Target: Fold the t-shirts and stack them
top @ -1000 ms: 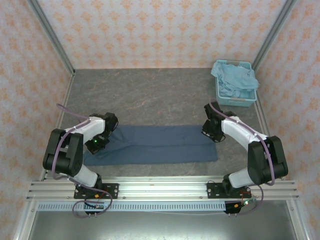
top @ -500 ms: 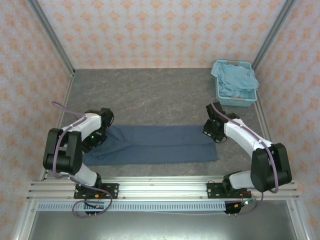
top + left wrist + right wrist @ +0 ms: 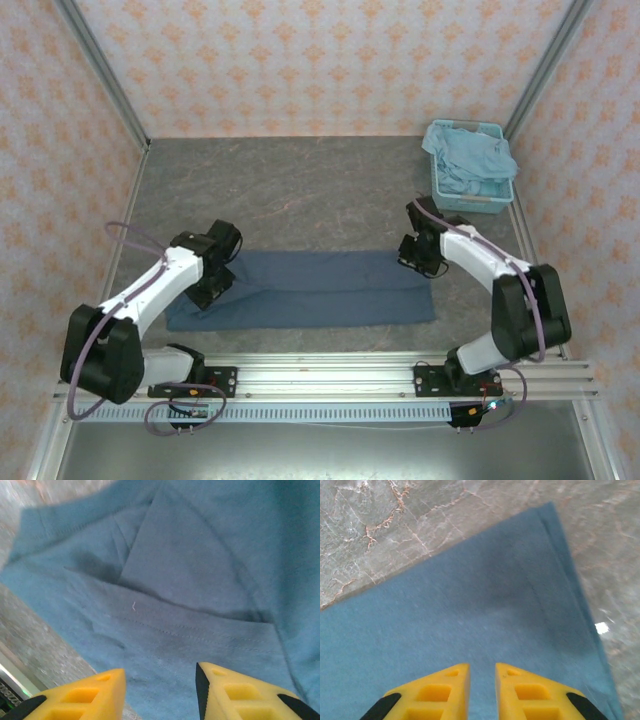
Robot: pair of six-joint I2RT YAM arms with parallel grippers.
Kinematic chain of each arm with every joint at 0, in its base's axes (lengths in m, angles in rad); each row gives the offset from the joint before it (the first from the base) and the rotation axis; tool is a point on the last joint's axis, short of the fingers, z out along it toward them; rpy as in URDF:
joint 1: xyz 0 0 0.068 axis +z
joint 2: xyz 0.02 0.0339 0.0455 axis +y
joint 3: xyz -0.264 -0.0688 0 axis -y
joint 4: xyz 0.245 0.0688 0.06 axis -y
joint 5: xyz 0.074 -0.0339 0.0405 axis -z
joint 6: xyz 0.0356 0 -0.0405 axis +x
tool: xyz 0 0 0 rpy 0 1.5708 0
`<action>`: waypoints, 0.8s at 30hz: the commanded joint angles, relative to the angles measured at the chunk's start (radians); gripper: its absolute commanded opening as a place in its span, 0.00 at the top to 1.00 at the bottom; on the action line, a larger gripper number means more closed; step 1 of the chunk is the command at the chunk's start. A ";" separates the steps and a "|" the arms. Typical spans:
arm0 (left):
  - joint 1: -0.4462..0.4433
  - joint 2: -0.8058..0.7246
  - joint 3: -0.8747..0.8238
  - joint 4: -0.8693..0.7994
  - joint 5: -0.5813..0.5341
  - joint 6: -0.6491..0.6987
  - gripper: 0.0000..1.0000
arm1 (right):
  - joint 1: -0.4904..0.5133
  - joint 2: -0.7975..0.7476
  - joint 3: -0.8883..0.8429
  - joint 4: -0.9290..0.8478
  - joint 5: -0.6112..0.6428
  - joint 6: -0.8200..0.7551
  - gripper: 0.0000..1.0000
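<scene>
Top external view: a grey stone-pattern table (image 3: 300,180) stands inside walls (image 3: 300,60) with an orange pattern, and a metal rail (image 3: 320,378) runs along its near edge. In the far right corner there is a light blue basket (image 3: 470,204), and a pale blue shirt (image 3: 470,165) is heaped in it, hanging a little over the rim. The dark blue shirt (image 3: 320,290) lies flat on the near half of the table, folded into a long band from left to right. It is well apart from the basket, and nothing lies on it or between it and the arms.

The left arm reaches from its base toward the far side and bends down, so the left gripper (image 3: 207,288) is over the left end of the band. The right arm makes a curve to the left, and the right gripper (image 3: 424,262) is over the far right corner of the band.

The left wrist view shows seams, a triangular fold and wrinkles in the dark cloth (image 3: 200,580), with bare table (image 3: 45,645) at the left. The yellow fingers of the left gripper (image 3: 160,680) stand clearly apart, with no cloth between them. The right wrist view shows the smooth corner of the band (image 3: 470,605) and its straight right edge against the table (image 3: 395,530). The fingers of the right gripper (image 3: 481,672) are almost together, with only a narrow gap, and they pinch nothing.
</scene>
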 commanded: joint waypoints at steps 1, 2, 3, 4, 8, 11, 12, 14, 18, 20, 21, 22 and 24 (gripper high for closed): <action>0.001 0.077 0.006 0.079 0.021 -0.086 0.59 | 0.007 0.080 0.058 -0.013 -0.012 -0.020 0.80; 0.008 0.118 0.019 0.091 0.011 -0.082 0.59 | 0.006 0.114 0.078 -0.027 -0.003 -0.015 0.80; 0.017 0.158 0.033 0.107 0.005 -0.071 0.59 | 0.006 0.145 0.092 -0.035 0.004 -0.007 0.80; 0.027 0.194 0.043 0.114 -0.002 -0.063 0.59 | 0.008 0.168 0.101 -0.038 0.011 0.002 0.80; 0.087 0.323 0.064 0.150 -0.014 -0.017 0.61 | 0.006 0.264 0.135 -0.092 0.061 0.065 0.82; 0.139 0.397 0.116 0.173 -0.036 0.049 0.62 | 0.007 0.268 0.125 -0.105 0.086 0.126 0.82; 0.151 0.429 0.152 0.176 -0.040 0.076 0.63 | 0.007 0.261 0.118 -0.109 0.090 0.146 0.83; 0.166 0.496 0.242 0.171 -0.049 0.123 0.63 | 0.007 0.245 0.104 -0.120 0.100 0.182 0.83; 0.172 0.643 0.443 0.212 -0.012 0.213 0.63 | 0.007 0.216 0.071 -0.147 0.094 0.236 0.83; 0.172 0.733 0.563 0.262 0.076 0.282 0.60 | 0.008 0.191 0.038 -0.152 0.075 0.274 0.83; 0.169 0.788 0.650 0.251 0.109 0.318 0.59 | 0.010 0.171 0.012 -0.150 0.059 0.301 0.83; 0.165 0.831 0.732 0.212 0.112 0.343 0.58 | 0.015 0.150 -0.013 -0.142 0.045 0.326 0.83; 0.161 0.883 0.887 0.119 0.062 0.377 0.55 | 0.039 0.095 -0.058 -0.138 0.028 0.382 0.82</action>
